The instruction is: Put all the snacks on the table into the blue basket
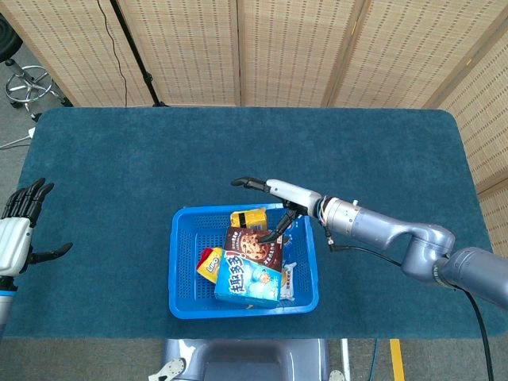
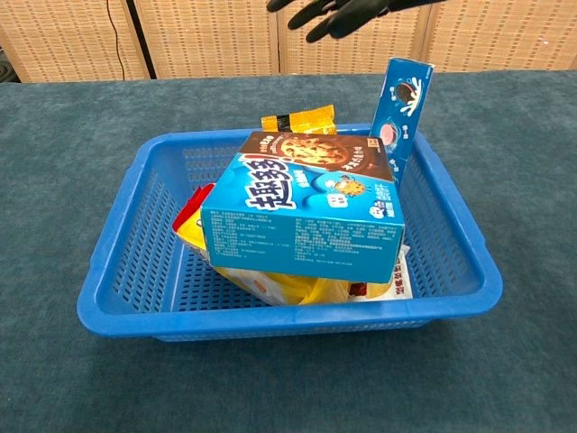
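The blue-and-brown cookie box [image 1: 250,266] [image 2: 302,215] lies flat inside the blue basket [image 1: 182,302] [image 2: 135,225], on top of a yellow bag [image 1: 208,262] [image 2: 279,289]. Behind it stand a yellow-black pouch [image 1: 248,217] [image 2: 299,119] and a slim blue cookie box [image 1: 295,226] [image 2: 401,113]. My right hand [image 1: 270,194] [image 2: 338,13] hovers above the basket's far side, fingers spread, holding nothing. My left hand [image 1: 20,218] is open at the table's left edge, far from the basket.
The dark blue table cloth [image 1: 119,159] surrounds the basket. A white wrapper [image 2: 397,287] lies in the basket's right front corner. Folding screens [image 1: 238,48] stand behind the table.
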Robot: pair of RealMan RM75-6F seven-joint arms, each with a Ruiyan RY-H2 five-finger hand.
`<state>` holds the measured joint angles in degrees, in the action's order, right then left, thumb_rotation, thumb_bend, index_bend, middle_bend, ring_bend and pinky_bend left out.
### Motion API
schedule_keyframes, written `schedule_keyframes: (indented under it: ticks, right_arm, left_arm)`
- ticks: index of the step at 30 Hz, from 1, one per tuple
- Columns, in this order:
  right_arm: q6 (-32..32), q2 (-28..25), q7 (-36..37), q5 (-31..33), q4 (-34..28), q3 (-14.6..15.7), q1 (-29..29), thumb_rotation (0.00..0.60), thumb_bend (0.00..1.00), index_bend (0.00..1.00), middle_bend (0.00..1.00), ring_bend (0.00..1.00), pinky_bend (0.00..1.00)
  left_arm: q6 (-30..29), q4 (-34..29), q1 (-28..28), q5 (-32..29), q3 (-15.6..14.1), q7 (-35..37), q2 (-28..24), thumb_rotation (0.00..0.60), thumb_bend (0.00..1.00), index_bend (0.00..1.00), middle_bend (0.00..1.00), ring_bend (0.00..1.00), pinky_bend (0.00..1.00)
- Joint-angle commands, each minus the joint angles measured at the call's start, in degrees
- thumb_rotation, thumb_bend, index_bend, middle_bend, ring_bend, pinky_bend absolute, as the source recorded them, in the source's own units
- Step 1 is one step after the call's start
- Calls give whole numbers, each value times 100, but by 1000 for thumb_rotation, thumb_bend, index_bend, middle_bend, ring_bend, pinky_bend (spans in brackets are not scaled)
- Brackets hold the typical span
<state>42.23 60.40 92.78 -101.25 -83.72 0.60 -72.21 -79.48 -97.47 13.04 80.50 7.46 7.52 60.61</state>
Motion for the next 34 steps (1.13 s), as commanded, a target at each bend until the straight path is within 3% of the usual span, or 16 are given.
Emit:
schedule_keyframes:
  ticks: [1, 5, 8, 13, 21, 26, 34]
  right_arm:
    - [119, -283, -747, 500, -176, -254, 256, 600, 0, 0, 0, 0, 0]
    - [485, -393, -2328, 1128, -224, -496, 707, 600, 0, 0, 0, 0, 0]
    - [1301, -220, -4365, 1663, -200, -622, 1347, 600, 0, 0, 0, 0, 0]
    - [2524, 132, -6437, 1739, -136, -450, 2260, 600, 0, 0, 0, 0, 0]
    - [3416, 172, -7575, 1596, -215, 25, 3413, 600, 0, 0, 0, 0, 0]
    - [3958, 138, -8312, 1660, -466, 334, 4258, 600, 0, 0, 0, 0, 0]
    - [4379, 299, -9517, 2269, -761, 477, 5195, 600, 0, 0, 0, 0, 0]
  left_arm:
    - [-16, -2, -7, 12, -3, -18, 4, 600, 122, 0, 0, 0, 0]
    - [-43, -2, -16, 29, -16, -121, 23, 600, 122, 0, 0, 0, 0]
    - [-119, -14, -49, 47, -36, -309, 57, 600, 122, 0, 0, 0, 0]
    - [-271, -27, -151, 171, -129, -466, 73, 600, 122, 0, 0, 0, 0]
    - [-545, 82, -447, 272, -362, -696, 168, 600, 122, 0, 0, 0, 0]
    - [-727, 59, -696, 31, -452, -1287, 290, 600, 122, 0, 0, 0, 0]
    - [-1054, 375, -858, 365, -544, -1333, 431, 600, 122, 0, 0, 0, 0]
